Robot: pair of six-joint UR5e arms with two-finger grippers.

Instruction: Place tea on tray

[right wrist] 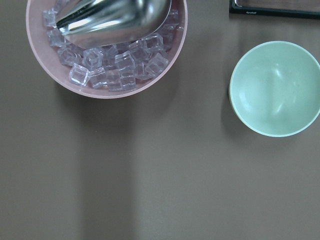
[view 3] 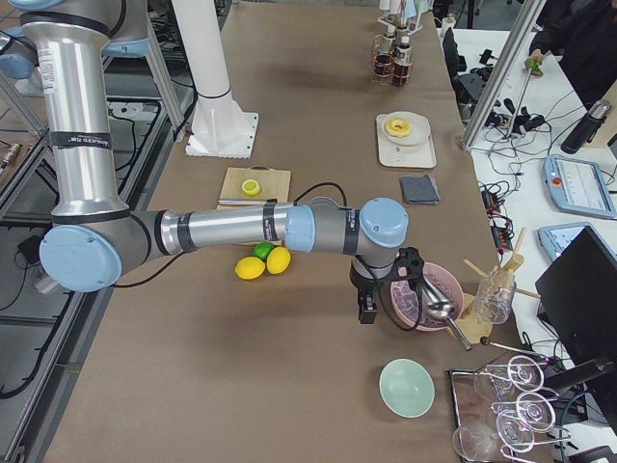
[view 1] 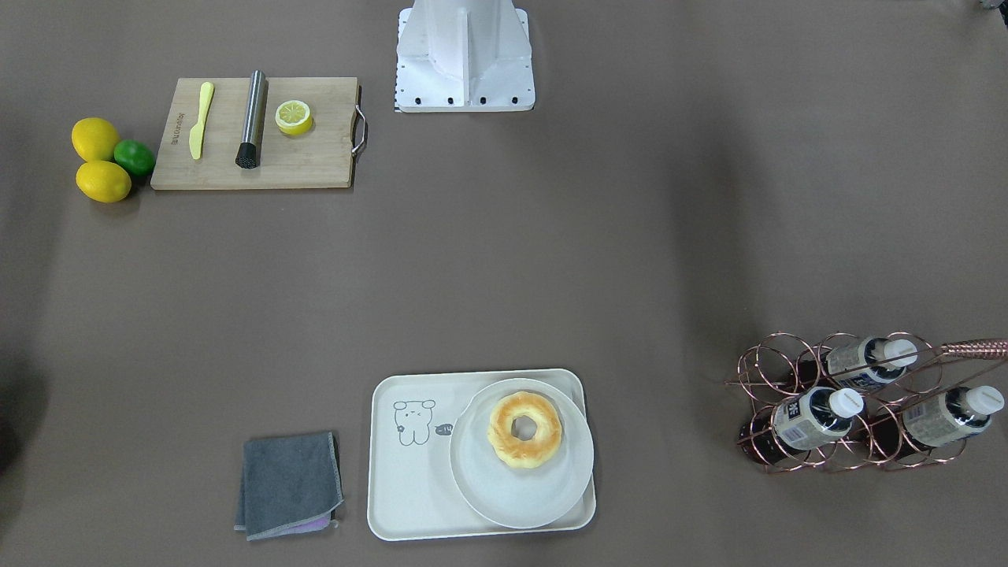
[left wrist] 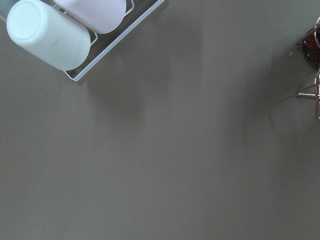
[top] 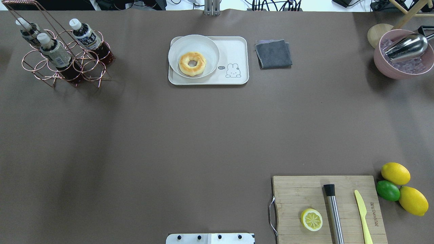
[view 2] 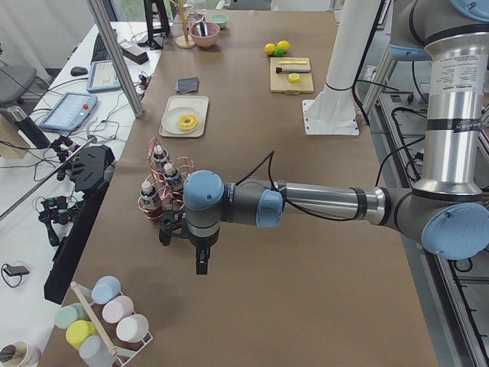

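Three tea bottles lie in a copper wire rack; the nearest one also shows in the overhead view. The cream tray with the bear drawing sits at the table's far side in the overhead view. It carries a round white plate with a donut. My left gripper shows only in the exterior left view, above the table beside the rack; I cannot tell whether it is open. My right gripper shows only in the exterior right view, beside the pink ice bowl; I cannot tell its state.
A folded grey cloth lies beside the tray. A cutting board holds a lemon half, a muddler and a yellow knife, with lemons and a lime next to it. A pink bowl of ice, a green bowl and a cup rack stand at the table's ends.
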